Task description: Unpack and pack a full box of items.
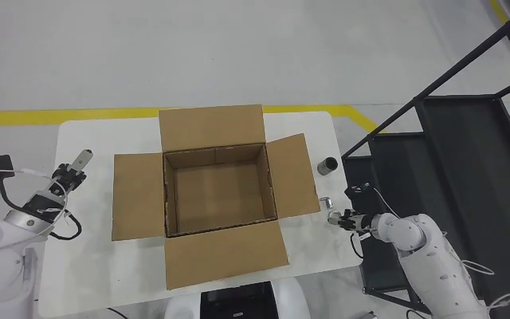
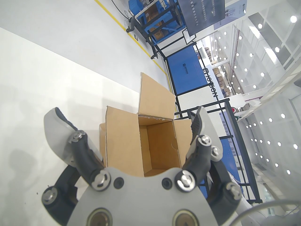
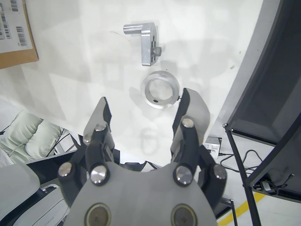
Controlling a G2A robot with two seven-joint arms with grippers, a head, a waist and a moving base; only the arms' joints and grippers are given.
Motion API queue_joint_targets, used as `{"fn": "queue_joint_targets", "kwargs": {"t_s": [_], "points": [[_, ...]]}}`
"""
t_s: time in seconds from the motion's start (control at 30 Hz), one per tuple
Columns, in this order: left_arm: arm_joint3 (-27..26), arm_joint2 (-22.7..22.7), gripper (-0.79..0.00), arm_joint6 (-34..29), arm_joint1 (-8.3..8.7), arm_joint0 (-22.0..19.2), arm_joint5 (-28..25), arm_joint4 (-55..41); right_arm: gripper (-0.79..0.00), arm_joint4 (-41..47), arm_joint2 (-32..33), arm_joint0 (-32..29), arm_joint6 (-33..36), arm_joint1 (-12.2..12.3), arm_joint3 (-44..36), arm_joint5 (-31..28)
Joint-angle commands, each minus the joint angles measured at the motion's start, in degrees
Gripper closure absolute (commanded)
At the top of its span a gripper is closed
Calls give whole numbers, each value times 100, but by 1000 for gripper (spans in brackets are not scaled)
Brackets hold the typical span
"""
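Box (image 1: 137, 195) stands open mid-desk (image 1: 88, 135), four flaps spread. It appears empty, though its walls hide some of the floor. Metal ring (image 3: 155, 102) and bracket (image 3: 148, 45) lie just apart near the desk's right edge, evidently unpacked. Right gripper (image 3: 144, 99), released, hovers just short of the ring, presumably to repack it. Left gripper (image 2: 128, 111), released and empty, stands at the left edge facing the box.

The left gripper (image 2: 129, 116) is held level, fingers (image 2: 60, 123) spread wide. The right gripper (image 3: 144, 97) points downward, fingers likewise parted.
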Motion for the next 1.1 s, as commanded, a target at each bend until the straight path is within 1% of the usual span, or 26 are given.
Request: {"fn": "queue_joint_targets", "kwargs": {"t_s": [0.0,0.2,0.3,0.4,0.53,0.67,0.83,0.93,1.07], "points": [[0,0,-785,0,0,0,0,0,-440,-79,8,27,-59,11,47,-9],[0,0,-785,0,0,0,0,0,-440,-294,-19,107,-191,33,199,3],[0,0,-785,0,0,0,0,0,-403,-389,-60,165,-253,39,290,4],[0,0,-785,0,0,0,0,0,-388,-449,-127,240,-296,40,403,12],[0,0,-785,0,0,0,0,0,-336,-491,-215,366,-331,39,594,6],[0,0,-785,0,0,0,0,0,-369,-502,-327,460,-329,32,681,35],[0,0,-785,0,0,0,0,0,-363,-523,-421,524,-367,29,734,63],[0,0,-785,0,0,0,0,0,-336,-541,-458,555,-371,31,754,83],[0,0,-785,0,0,0,0,0,-231,-590,-510,601,-365,35,797,106]]}}
